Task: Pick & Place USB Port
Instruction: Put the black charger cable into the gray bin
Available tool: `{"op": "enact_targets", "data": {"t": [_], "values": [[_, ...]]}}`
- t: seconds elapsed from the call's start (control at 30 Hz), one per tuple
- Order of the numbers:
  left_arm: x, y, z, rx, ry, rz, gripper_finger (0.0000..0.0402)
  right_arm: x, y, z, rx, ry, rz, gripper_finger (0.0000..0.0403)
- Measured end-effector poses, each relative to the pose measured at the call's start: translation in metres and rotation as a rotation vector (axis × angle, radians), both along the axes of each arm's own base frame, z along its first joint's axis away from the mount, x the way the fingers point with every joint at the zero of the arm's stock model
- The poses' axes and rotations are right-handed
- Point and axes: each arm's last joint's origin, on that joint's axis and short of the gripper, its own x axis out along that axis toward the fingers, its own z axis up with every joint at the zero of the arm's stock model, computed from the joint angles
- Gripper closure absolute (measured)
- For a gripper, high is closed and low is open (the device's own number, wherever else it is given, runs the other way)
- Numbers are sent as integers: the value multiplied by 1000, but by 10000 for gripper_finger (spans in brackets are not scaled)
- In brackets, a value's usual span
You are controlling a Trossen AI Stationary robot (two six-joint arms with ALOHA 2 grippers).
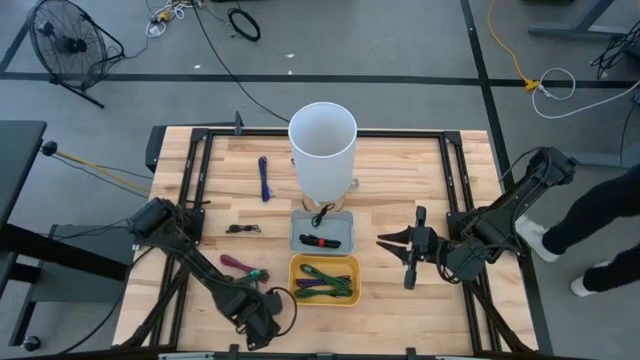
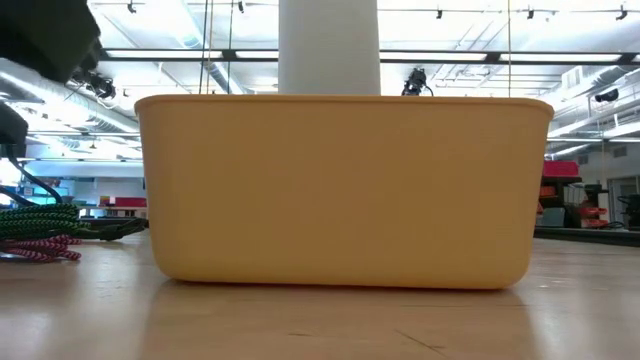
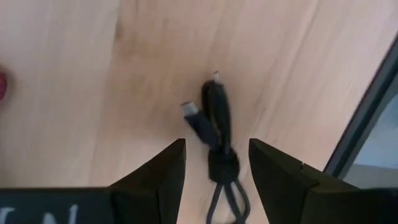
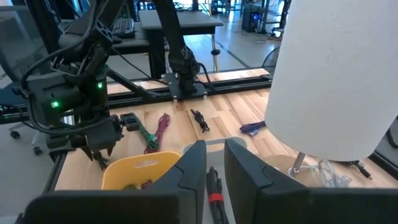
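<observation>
A short black USB cable [image 3: 216, 134], coiled and bound by a strap, lies flat on the wooden table. My left gripper [image 3: 217, 144] hangs over it at the table's near edge [image 1: 256, 326], open, one finger on either side of the coil and not touching it. My right gripper [image 1: 388, 241] is open and hovers right of the grey tray [image 1: 322, 231], pointing toward it. The tray holds a black part with a red band [image 4: 214, 198].
A yellow bin [image 1: 324, 278] with green and purple cables sits in front of the grey tray. A tall white cylinder [image 1: 322, 148] stands behind the tray. Loose cables lie on the table's left half: blue [image 1: 264, 178], black [image 1: 242, 229], red-green [image 1: 243, 268]. A person's leg [image 1: 590, 215] shows at right.
</observation>
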Motion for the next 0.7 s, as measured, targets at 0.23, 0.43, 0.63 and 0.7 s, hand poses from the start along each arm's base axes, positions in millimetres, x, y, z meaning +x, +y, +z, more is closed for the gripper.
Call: {"op": "enact_targets", "data": {"t": [0.23, 0.43, 0.63, 0.7], "values": [[0, -2, 0, 3, -29, -17, 220, 0, 0, 0, 6, 0, -2, 344], [1, -2, -1, 15, -34, -14, 220, 0, 0, 0, 3, 1, -1, 344], [2, -4, -13, 24, 4, -19, 220, 0, 0, 0, 3, 2, -1, 344], [3, -4, -16, 29, 10, -16, 223, 0, 0, 0, 2, 2, -1, 344]]}}
